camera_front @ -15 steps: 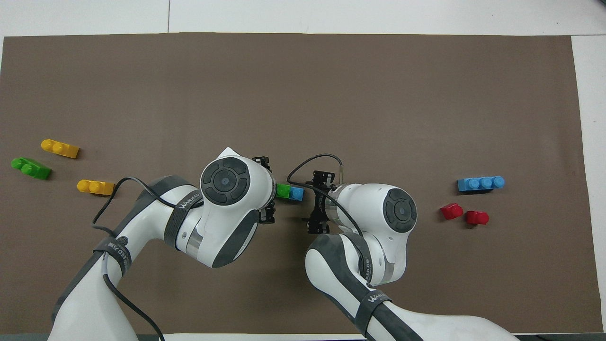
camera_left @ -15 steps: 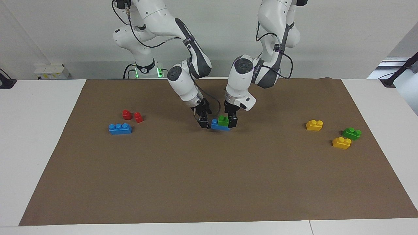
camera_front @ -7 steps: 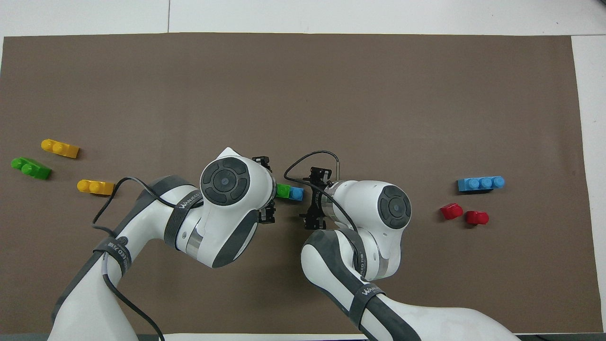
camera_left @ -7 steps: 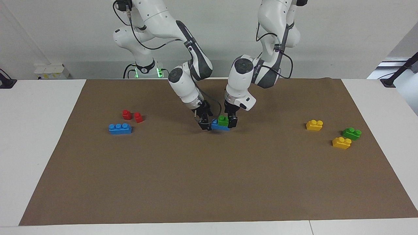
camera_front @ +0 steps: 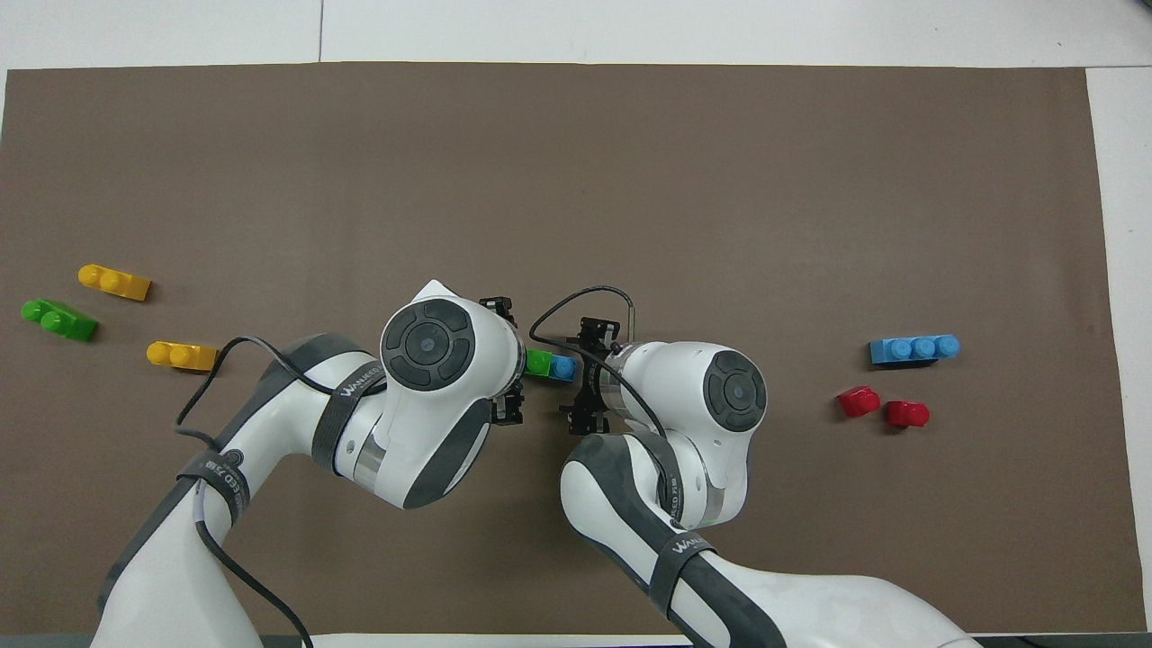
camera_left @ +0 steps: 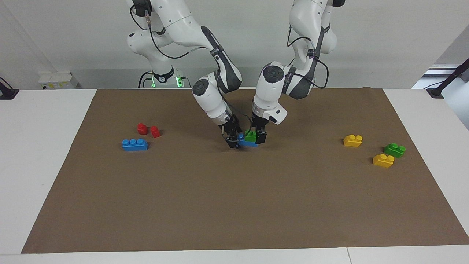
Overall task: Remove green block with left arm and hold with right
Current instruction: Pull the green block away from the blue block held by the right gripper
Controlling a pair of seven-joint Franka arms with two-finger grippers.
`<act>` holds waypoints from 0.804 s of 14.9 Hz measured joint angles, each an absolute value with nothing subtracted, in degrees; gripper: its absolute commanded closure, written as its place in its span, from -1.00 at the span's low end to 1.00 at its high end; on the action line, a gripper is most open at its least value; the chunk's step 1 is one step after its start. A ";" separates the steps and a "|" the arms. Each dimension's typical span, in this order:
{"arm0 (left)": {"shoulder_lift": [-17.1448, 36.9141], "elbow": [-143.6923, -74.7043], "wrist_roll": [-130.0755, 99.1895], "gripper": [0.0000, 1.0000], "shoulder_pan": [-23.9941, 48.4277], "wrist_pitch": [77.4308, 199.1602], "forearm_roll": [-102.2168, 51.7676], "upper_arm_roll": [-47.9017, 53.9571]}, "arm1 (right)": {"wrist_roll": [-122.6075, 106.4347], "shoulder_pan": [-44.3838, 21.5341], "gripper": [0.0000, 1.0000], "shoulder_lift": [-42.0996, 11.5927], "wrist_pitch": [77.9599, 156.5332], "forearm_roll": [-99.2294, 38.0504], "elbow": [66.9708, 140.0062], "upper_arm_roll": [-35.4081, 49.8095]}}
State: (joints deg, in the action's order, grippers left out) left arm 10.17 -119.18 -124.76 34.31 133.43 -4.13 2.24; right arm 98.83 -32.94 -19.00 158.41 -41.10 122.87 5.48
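A white table (camera_left: 44,146) carries a brown mat (camera_left: 234,205) strewn with blue, red, yellow and green bricks

Even, bright, diffuse illumination from above; the matte brown paper mat (camera_left: 234,205) shows no glare; soft, short shadows lie beneath the 2 glossy white robot arms (camera_front: 432,396); both views sharp, without evident edge distortion.

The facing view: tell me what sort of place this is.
Most likely a robotics lab set up for tabletop manipulation trials. Two white robot arms stand at a white table covered by a brown mat, with toy bricks such as a blue three-stud brick scattered on it, against bare walls.
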 measured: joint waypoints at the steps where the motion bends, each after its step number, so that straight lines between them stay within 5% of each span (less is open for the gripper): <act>1: 10.17 -119.18 -124.76 -1.00 34.31 133.44 -4.13 2.24 | 98.83 -32.94 -0.10 -19.16 158.59 -41.10 122.83 5.48; 2: 10.17 -119.18 -124.76 -1.00 34.31 133.44 -4.13 2.24 | 98.82 -32.94 0.30 -19.26 158.63 -41.11 122.82 5.48; 5: 10.17 -119.18 -124.85 -1.00 34.31 133.74 -4.13 2.24 | 98.03 -32.94 1.00 -19.23 158.63 -41.13 122.58 5.52; 10: 10.17 -119.18 -125.65 -0.97 34.31 134.34 -4.13 2.20 | 97.40 -32.85 1.00 -19.26 158.63 -41.20 122.41 5.42; 12: 10.17 -119.18 -125.79 -0.40 34.31 134.41 -4.13 2.19 | 97.38 -32.85 1.00 -19.26 158.63 -41.20 122.41 5.42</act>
